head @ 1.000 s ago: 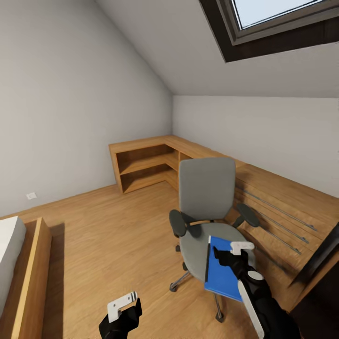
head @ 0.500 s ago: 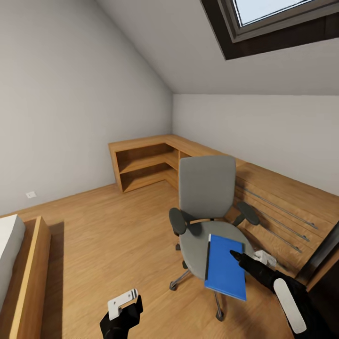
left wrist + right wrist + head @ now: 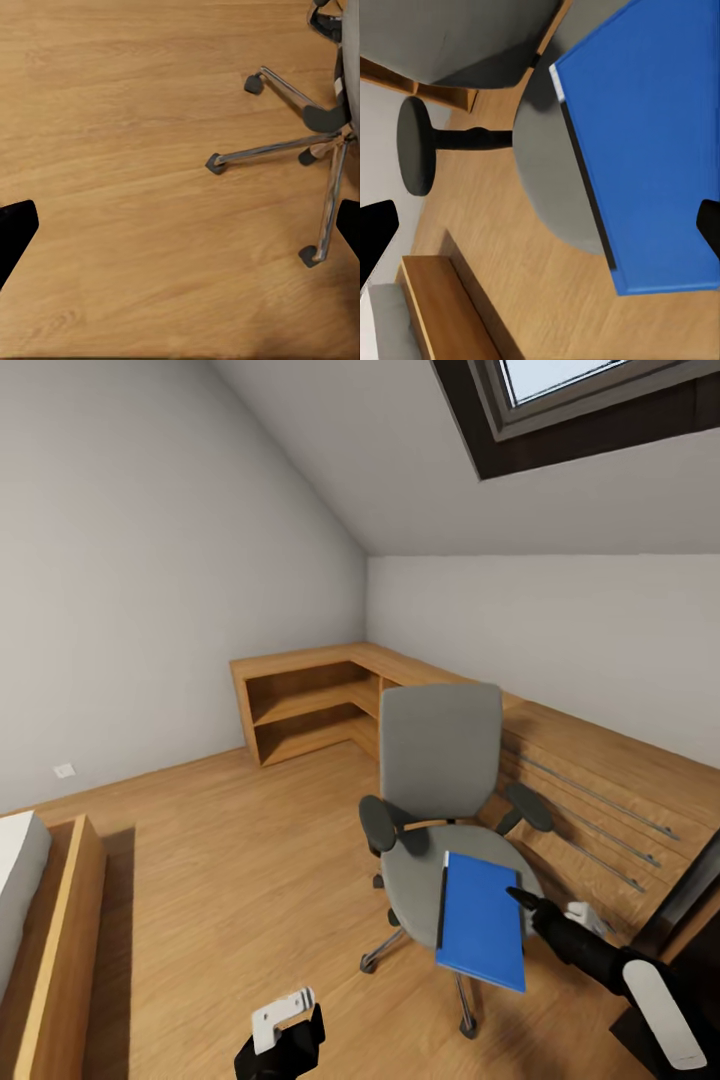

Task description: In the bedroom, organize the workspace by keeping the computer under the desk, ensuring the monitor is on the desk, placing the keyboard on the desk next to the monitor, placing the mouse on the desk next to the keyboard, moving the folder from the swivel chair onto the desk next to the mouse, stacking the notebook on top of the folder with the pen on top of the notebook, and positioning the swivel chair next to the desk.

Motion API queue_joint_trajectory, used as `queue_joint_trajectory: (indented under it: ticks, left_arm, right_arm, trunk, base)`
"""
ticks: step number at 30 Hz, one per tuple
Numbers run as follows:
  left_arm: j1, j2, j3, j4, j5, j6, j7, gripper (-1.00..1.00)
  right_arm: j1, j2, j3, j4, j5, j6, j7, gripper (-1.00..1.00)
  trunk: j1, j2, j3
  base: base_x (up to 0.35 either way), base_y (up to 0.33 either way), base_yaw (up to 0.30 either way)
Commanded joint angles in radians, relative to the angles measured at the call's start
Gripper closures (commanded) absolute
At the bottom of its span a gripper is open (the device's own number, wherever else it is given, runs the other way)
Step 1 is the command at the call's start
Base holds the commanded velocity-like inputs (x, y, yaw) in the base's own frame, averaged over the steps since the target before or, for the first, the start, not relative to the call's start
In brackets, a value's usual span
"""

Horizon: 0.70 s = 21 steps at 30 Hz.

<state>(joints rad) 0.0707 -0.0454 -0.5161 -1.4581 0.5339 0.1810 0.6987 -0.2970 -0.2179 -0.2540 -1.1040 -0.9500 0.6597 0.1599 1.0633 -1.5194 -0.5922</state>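
One blue folder (image 3: 480,920) lay flat on the grey seat of the swivel chair (image 3: 440,760), toward the seat's front edge and overhanging it slightly. The chair stood on the wooden floor (image 3: 220,880), its backrest toward the long wooden counter (image 3: 590,760) that ran along the far wall. The corner shelving unit (image 3: 300,705) stood well beyond the chair, against the left wall. A bed frame (image 3: 60,930) sat well apart from the chair, to its left across the open floor.

The right hand (image 3: 548,910) hung just beside the folder's right edge, one dark fingertip (image 3: 522,898) at or very near the cover; contact could not be judged from the head view. In the right wrist view the folder (image 3: 649,142) and the seat under it lay between fingertips (image 3: 375,240) set wide apart, nothing clamped.

The left hand (image 3: 285,1025) hovered low over bare floor, well clear of the chair. Its wrist view showed the chair's chrome star base and casters (image 3: 300,150) on the floor, with the dark fingertips (image 3: 15,229) spread apart and holding nothing.
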Motion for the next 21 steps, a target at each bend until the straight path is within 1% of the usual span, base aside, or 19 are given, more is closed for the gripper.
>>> queue_joint_trajectory:
  ticks: [1,5,8,11,12,15,20,21]
  left_arm:
    - [0.000,-0.001,-0.006,0.005,0.003,0.005,0.003,-1.00]
    - [0.000,-0.001,-0.012,0.012,0.001,0.004,0.003,-1.00]
    - [0.000,0.002,-0.011,0.001,0.001,0.004,0.005,-1.00]
    - [0.000,0.005,0.000,-0.012,0.001,0.004,0.005,-1.00]
    - [0.000,0.005,0.011,-0.015,0.001,0.005,0.005,-1.00]
    - [0.000,0.003,0.021,-0.017,0.001,0.006,0.006,-1.00]
    - [0.000,0.001,0.029,-0.018,0.000,0.009,0.007,-1.00]
    - [0.000,0.004,0.035,-0.020,0.000,0.010,0.006,-1.00]
  right_arm:
    - [-0.001,0.000,-0.008,0.001,0.002,0.004,0.009,-1.00]
    - [-0.001,-0.001,-0.014,0.003,0.005,0.001,0.017,-1.00]
    - [-0.001,-0.001,-0.016,0.004,0.013,0.002,0.021,-1.00]
    - [-0.001,-0.001,-0.017,0.004,0.016,0.004,0.031,-1.00]
    - [-0.001,-0.001,-0.017,0.003,0.017,0.004,0.035,-1.00]
    - [0.000,-0.004,-0.019,0.000,0.018,0.009,0.042,-1.00]
    - [0.001,-0.036,-0.053,-0.002,0.015,0.034,0.067,-1.00]
    - [0.001,-0.052,-0.086,-0.002,0.014,0.043,0.084,-1.00]
  trunk:
    - [0.004,-0.008,-0.004]
    - [0.019,-0.036,-0.017]
    - [0.031,-0.057,-0.026]
    - [0.042,-0.078,-0.035]
    - [0.046,-0.085,-0.038]
    - [0.058,-0.106,-0.048]
    - [0.077,-0.141,-0.064]
    - [0.081,-0.148,-0.067]
  base:
    - [0.000,0.000,0.000]
    - [0.000,0.000,0.000]
    - [0.000,0.000,0.000]
    - [0.000,0.000,0.000]
    - [0.000,0.000,0.000]
    - [0.000,0.000,0.000]
    - [0.000,0.000,0.000]
    - [0.000,0.000,0.000]
